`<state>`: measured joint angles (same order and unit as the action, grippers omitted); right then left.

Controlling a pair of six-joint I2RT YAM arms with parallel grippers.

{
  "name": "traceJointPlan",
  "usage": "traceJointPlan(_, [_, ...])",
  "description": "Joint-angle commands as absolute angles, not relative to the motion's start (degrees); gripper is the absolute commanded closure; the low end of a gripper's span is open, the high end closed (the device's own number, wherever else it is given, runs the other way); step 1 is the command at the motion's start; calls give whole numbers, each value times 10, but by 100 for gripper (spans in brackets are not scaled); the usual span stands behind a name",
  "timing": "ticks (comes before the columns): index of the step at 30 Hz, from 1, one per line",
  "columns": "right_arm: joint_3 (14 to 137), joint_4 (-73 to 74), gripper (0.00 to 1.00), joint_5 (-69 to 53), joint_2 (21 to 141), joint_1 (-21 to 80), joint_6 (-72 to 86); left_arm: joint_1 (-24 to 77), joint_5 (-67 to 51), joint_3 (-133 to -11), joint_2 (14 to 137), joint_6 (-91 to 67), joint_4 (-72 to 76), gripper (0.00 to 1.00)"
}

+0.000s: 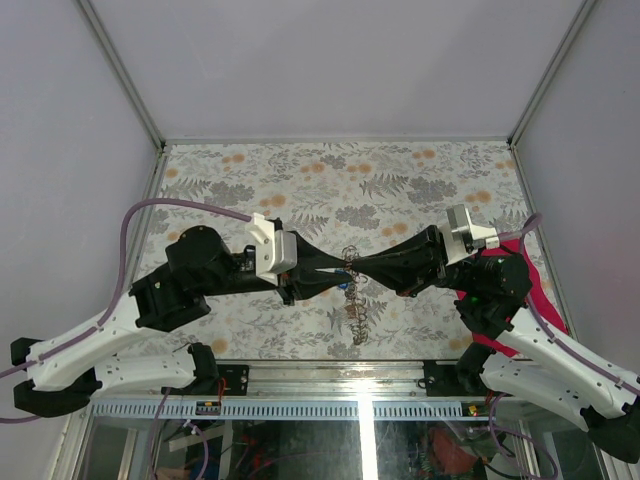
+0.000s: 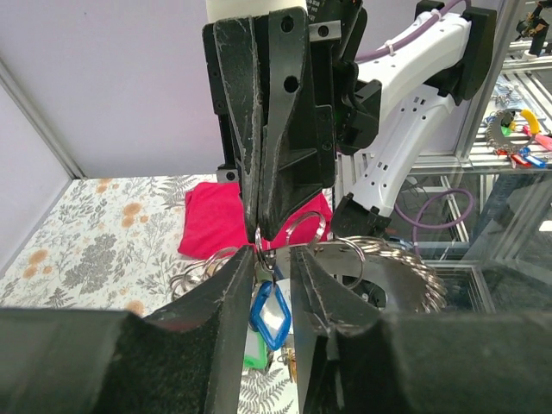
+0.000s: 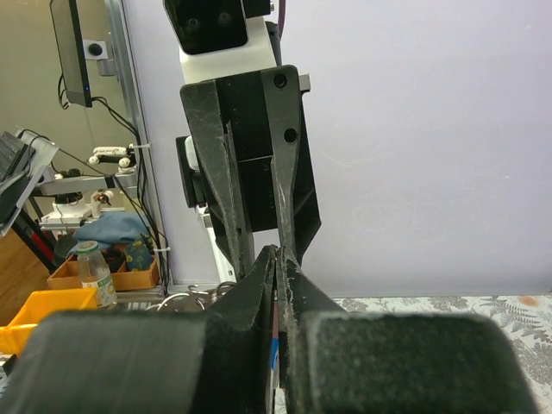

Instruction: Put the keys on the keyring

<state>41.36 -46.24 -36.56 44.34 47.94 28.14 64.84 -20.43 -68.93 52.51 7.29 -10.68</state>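
Both grippers meet tip to tip above the table's middle. My right gripper (image 1: 360, 267) (image 3: 278, 255) is shut on the keyring (image 2: 304, 228), a thin silvery ring at its fingertips. The ring's link chain (image 1: 356, 312) hangs in the air above the table and shows as a coil (image 2: 405, 269) in the left wrist view. A blue-headed key (image 2: 272, 312) dangles from the ring, with a green-headed key (image 2: 251, 350) just behind it. My left gripper (image 1: 343, 268) (image 2: 274, 261) stands open a little, one finger on each side of the blue key. The left finger (image 2: 235, 285) is close against the key's metal top.
A crimson cloth (image 1: 541, 291) (image 2: 216, 217) lies at the table's right edge by the right arm. The floral tabletop (image 1: 330, 175) runs back to grey walls. A metal rail (image 1: 340, 372) borders the near edge between the arm bases.
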Motion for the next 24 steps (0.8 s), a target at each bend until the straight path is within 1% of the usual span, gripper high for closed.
traceJointPlan(1, [436, -525, 100, -354, 440, 478, 286, 650, -207, -681, 525, 67, -73, 76])
traceJointPlan(4, [436, -523, 100, -353, 439, 478, 286, 650, -203, -676, 523, 68, -75, 81])
traceJointPlan(8, [436, -520, 100, -355, 438, 478, 284, 650, -202, -680, 525, 68, -89, 99])
traceJointPlan(12, [442, -482, 100, -358, 428, 478, 258, 650, -195, -701, 529, 78, -138, 100])
traceJointPlan(14, [457, -421, 93, -361, 418, 478, 226, 650, -193, -736, 538, 97, -190, 100])
traceJointPlan(16, [479, -345, 84, -364, 409, 478, 184, 650, -185, -777, 557, 118, -271, 100])
traceJointPlan(18, [502, -264, 78, -367, 402, 478, 144, 650, -179, -819, 578, 139, -346, 100])
traceJointPlan(20, [525, -189, 74, -367, 400, 478, 105, 650, -173, -859, 598, 159, -411, 100])
traceJointPlan(24, [561, -73, 71, -369, 410, 478, 47, 650, -153, -934, 643, 185, -522, 100])
